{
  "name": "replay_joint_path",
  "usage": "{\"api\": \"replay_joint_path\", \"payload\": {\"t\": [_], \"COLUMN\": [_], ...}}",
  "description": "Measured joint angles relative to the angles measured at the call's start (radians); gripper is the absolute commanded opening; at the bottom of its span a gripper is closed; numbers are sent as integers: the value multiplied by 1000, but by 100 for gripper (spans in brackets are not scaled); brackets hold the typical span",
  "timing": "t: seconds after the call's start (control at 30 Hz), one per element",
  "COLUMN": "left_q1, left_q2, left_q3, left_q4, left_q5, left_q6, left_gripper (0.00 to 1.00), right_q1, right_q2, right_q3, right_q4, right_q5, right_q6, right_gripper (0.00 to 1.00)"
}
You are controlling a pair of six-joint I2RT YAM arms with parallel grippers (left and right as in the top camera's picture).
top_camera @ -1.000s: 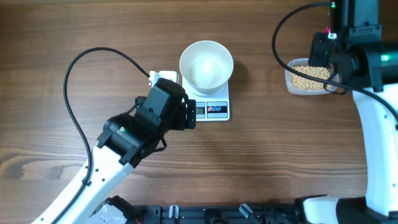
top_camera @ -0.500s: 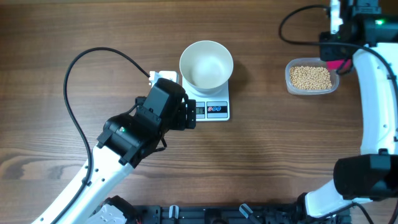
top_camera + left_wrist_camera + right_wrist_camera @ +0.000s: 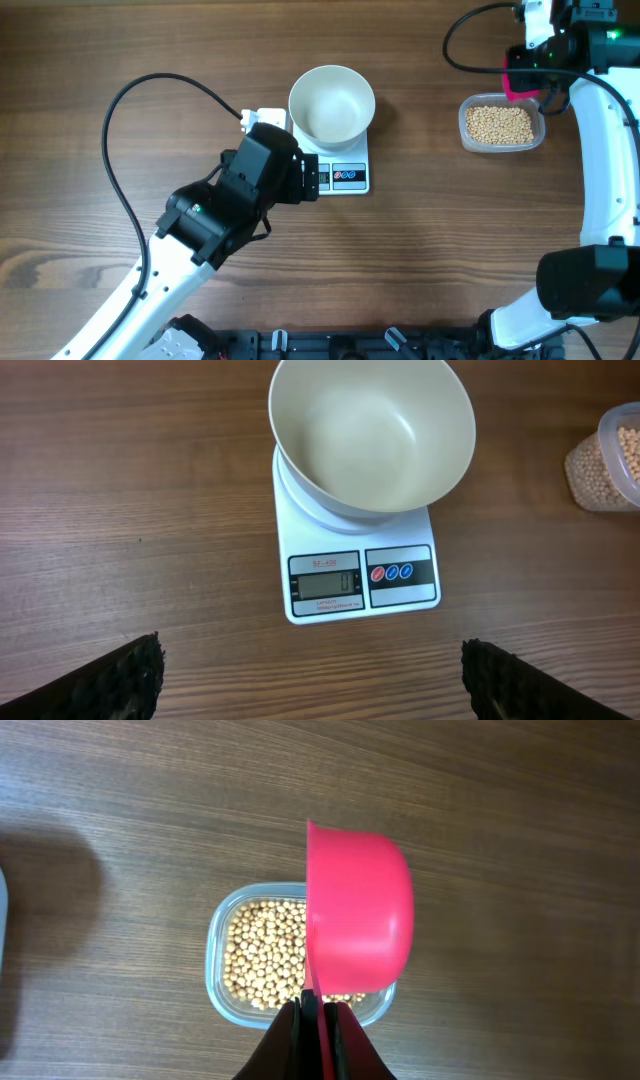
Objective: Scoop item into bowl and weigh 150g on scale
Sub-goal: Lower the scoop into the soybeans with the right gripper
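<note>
Brown wood-grain table (image 3: pixel 450 250) carries everything. By my judgement the task is only at its beginning. The bowl (image 3: pixel 332 103) stands empty on the scale (image 3: pixel 345 172), the display (image 3: pixel 326 582) shows zero, and no bean has reached the bowl yet. All the beans (image 3: pixel 500 124) lie in a clear tub (image 3: pixel 464 130), well apart at 3 o'clock from the bowl. Scooping, carrying, pouring and watching the number are all left to do.

The right claw (image 3: pixel 320 1012) is clenched on the thin handle of a pink scoop (image 3: pixel 360 915), which hangs over the tub's 12 o'clock rim. The left claw (image 3: pixel 318 690) is released, spread wide and grasping nothing, at 7 o'clock of the scale.

The bowl is glossy white, round and deep. The scale is a flat white plastic rectangle. The beans are small, round, tan and loose. The tub is transparent with rounded corners. The scoop is smooth plastic in a cup shape.
</note>
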Motion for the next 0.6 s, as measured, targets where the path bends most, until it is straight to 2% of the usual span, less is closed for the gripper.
{"api": "replay_joint_path", "payload": {"t": [0.2, 0.3, 0.6], "left_q1": [0, 3, 39], "left_q2": [0, 0, 0], "left_q3": [0, 0, 0], "left_q4": [-46, -68, -74], "left_q5": [145, 161, 172], "left_q6": [268, 338, 374], "left_gripper": [100, 100, 100], "right_q1": [0, 0, 0], "right_q2": [0, 0, 0], "right_q3": [0, 0, 0], "right_q4": [-2, -3, -21], "right_q5": [-1, -1, -1], "right_q6": [-4, -4, -8], "right_gripper": [5, 4, 4]}}
